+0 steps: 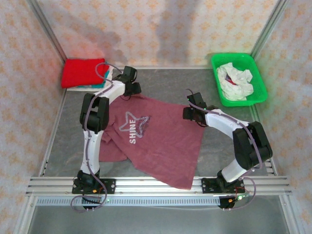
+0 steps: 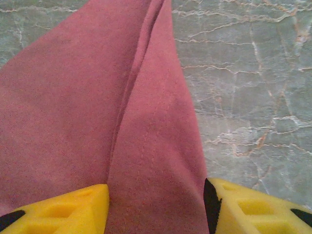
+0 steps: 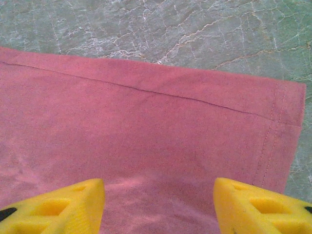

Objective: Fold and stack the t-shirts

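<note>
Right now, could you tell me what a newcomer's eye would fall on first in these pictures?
First comes the maroon t-shirt with its white star and SHINE print, spread crookedly across the middle of the table. Next come the bright red folded tee in the far left corner and the green basket holding white cloth in the far right corner.

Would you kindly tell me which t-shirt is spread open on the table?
The maroon SHINE-print shirt; the red one lies folded, the white one is bunched in the basket.

Bright, even light, soft grey shadows on the back wall (image 1: pixel 168 24), wrist views slightly blurred.
</note>
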Motion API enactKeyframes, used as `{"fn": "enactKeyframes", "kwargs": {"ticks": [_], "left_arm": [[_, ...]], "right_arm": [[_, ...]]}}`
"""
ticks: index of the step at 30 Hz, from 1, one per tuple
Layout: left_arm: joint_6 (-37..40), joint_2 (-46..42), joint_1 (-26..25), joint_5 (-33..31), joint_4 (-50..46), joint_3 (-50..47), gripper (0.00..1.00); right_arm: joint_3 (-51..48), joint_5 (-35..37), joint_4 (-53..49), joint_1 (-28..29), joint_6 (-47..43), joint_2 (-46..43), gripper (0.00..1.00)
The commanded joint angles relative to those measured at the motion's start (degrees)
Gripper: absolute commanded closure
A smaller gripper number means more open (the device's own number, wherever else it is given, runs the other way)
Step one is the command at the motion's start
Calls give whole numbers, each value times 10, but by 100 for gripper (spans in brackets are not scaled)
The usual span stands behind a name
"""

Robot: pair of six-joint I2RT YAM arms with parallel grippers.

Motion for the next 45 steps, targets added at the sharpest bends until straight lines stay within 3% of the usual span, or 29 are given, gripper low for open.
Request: {"fn": "enactKeyframes", "kwargs": {"ticks": [1, 3, 9, 11, 17, 22, 25, 28, 30, 33, 39, 43, 45], "left_arm": [[-6, 10, 3, -25, -12, 22, 46], [-9, 17, 3, -23, -12, 25, 48], [-15, 21, 3, -15, -4, 27, 93], [-18, 17, 1, -18, -8, 31, 100], [-16, 9, -16, -31, -24, 69, 100], [-10, 75, -38, -38, -86, 203, 98], [-15, 150, -48, -15, -133, 331, 52], [-18, 212, -55, 13, -174, 453, 47], [-12, 212, -57, 24, -181, 480, 48], [3, 130, -59, 11, -140, 382, 48], [-14, -153, -25, 6, 121, -65, 47], [-1, -198, 12, 17, 110, -170, 53], [3, -192, 31, 24, 101, -199, 58]], "right_arm": [[4, 18, -15, -1, -7, -11, 40], [5, 16, -13, -1, -5, -8, 40], [12, 16, -16, -1, -5, -4, 41], [13, 16, -16, -1, -5, -2, 41], [14, 14, -16, -1, -2, 3, 41], [18, 8, -11, -1, 2, 9, 42], [22, -1, -10, -1, 7, 15, 42], [29, -6, -17, -1, 13, 17, 42], [33, -3, -24, -1, 16, 12, 42], [31, 9, -33, -1, 23, -3, 42], [28, 44, -57, -1, 55, -4, 46], [26, 65, -64, -1, 90, 0, 52], [30, 71, -64, -3, 107, 13, 61]]}}
